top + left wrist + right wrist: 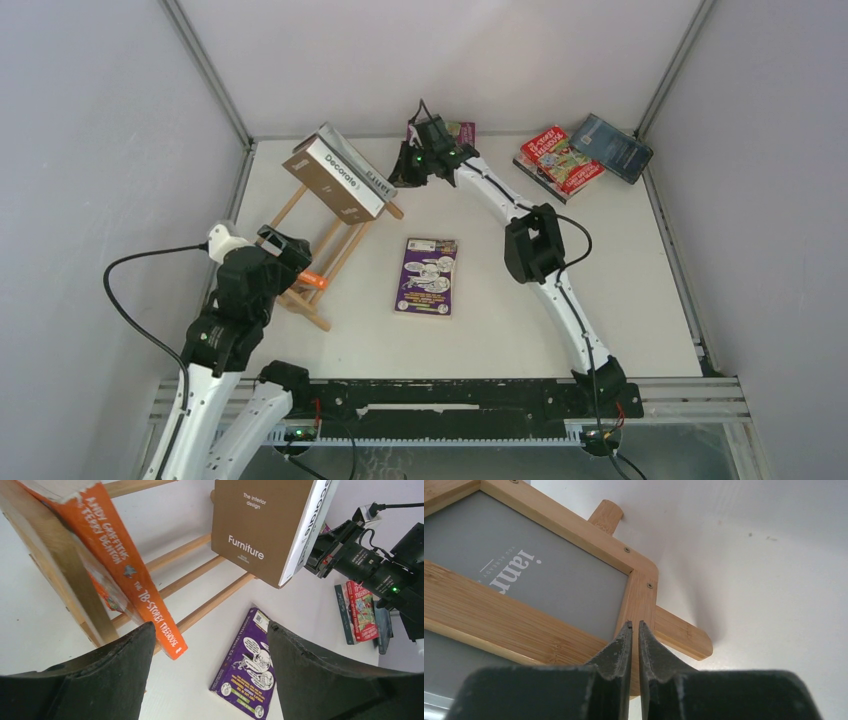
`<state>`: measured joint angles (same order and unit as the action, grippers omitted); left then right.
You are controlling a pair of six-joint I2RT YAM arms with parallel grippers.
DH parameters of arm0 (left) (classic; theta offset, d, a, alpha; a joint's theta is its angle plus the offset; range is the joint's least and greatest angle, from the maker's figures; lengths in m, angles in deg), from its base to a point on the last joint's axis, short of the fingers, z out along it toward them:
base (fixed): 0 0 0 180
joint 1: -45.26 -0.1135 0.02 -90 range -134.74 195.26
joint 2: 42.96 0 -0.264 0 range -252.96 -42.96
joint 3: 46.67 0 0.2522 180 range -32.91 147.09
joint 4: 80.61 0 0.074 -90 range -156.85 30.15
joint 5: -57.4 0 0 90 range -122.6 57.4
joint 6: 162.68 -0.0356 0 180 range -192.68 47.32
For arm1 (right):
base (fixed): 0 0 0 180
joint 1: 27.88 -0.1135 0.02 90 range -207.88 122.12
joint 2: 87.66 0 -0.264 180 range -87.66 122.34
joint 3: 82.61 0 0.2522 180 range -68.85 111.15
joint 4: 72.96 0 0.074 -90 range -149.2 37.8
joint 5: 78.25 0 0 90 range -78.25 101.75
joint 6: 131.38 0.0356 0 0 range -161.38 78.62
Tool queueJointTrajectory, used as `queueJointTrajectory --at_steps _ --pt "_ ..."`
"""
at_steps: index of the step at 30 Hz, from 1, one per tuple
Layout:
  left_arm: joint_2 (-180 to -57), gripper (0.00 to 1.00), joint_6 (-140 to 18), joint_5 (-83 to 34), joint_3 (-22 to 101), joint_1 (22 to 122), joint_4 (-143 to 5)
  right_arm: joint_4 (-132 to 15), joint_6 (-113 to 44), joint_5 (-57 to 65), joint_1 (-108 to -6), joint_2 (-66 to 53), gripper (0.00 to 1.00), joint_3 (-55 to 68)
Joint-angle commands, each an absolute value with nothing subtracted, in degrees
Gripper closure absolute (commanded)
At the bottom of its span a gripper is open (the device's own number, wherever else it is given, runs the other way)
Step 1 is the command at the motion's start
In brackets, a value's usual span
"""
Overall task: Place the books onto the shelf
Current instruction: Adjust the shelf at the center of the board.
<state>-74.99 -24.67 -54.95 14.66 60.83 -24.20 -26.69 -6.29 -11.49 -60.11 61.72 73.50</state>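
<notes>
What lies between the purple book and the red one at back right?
Only the right arm crosses between the purple book and the red book, over bare table; the top view shows it.

Right wrist: grey book (554, 575) title partly cut off by a shelf (524, 627) rail; can't tell if right tool (635, 630) tips touch the post. Top view: book behind that wrist (464, 131) mostly covered, title unreadable; orange book (316, 281) just a sliver. Left wrist: brown book (260, 525) cropped at top edge.
</notes>
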Motion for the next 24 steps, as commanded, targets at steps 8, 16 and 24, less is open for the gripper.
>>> queueJointTrajectory --at_steps 8,16,24 --pt "-73.1 0.13 -27.6 -57.6 15.6 60.6 -22.4 -27.4 -4.1 -11.4 -63.1 60.8 0.85 73.5" --pt "-75.5 0.13 -29.4 -55.8 20.2 60.6 -25.1 -27.2 -4.3 -8.6 -62.0 59.5 0.82 73.4" --pt "-80.4 0.14 -30.1 -50.4 27.2 60.8 -27.3 -26.9 -4.8 -7.0 -59.5 57.0 0.75 72.7"
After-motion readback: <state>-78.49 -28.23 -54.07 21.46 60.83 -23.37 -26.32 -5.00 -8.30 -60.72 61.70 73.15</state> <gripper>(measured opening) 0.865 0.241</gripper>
